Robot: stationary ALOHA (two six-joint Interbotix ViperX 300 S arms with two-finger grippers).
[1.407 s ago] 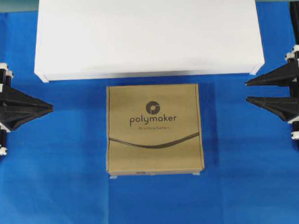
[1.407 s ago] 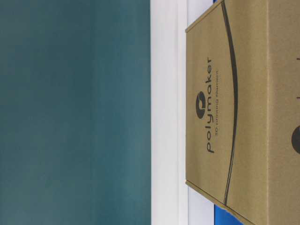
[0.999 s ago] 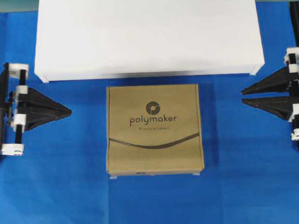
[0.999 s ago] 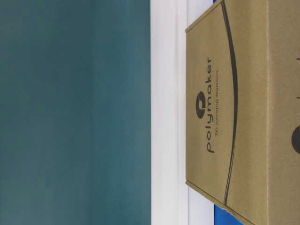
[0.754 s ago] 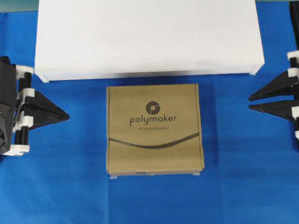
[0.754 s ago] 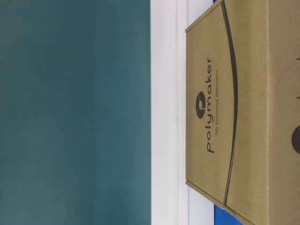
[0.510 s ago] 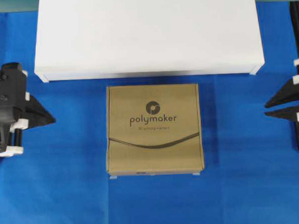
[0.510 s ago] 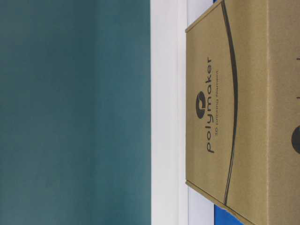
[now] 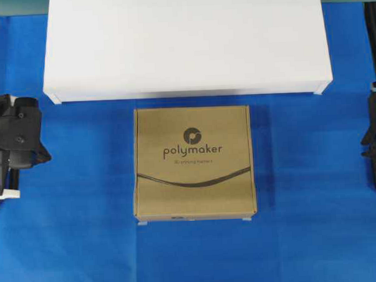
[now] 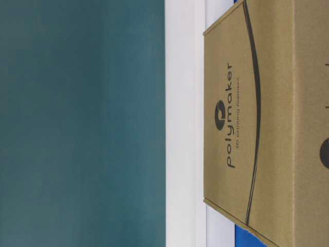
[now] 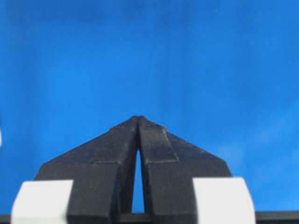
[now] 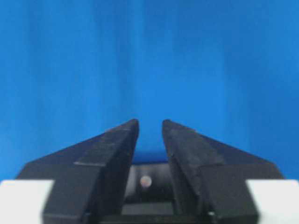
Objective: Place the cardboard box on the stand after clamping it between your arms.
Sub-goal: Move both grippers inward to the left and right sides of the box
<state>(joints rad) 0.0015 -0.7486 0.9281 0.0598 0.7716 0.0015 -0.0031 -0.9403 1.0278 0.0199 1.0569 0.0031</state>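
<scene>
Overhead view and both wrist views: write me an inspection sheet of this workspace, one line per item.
Surface: blue cloth covers the table; faint straight fold creases visible.
Job's things: cardboard box lies flat on the cloth, just in front of the stand, apart from both arms; the stand's top is bare.
Clutter: nothing seen.
Grippers: left claw has its tips together, empty, above bare cloth; right claw shows a narrow gap between its tips, empty. Both sit at the side edges of the overhead view, well clear of the box.
Cables: nothing seen.
Surroundings: teal wall behind the stand.
</scene>
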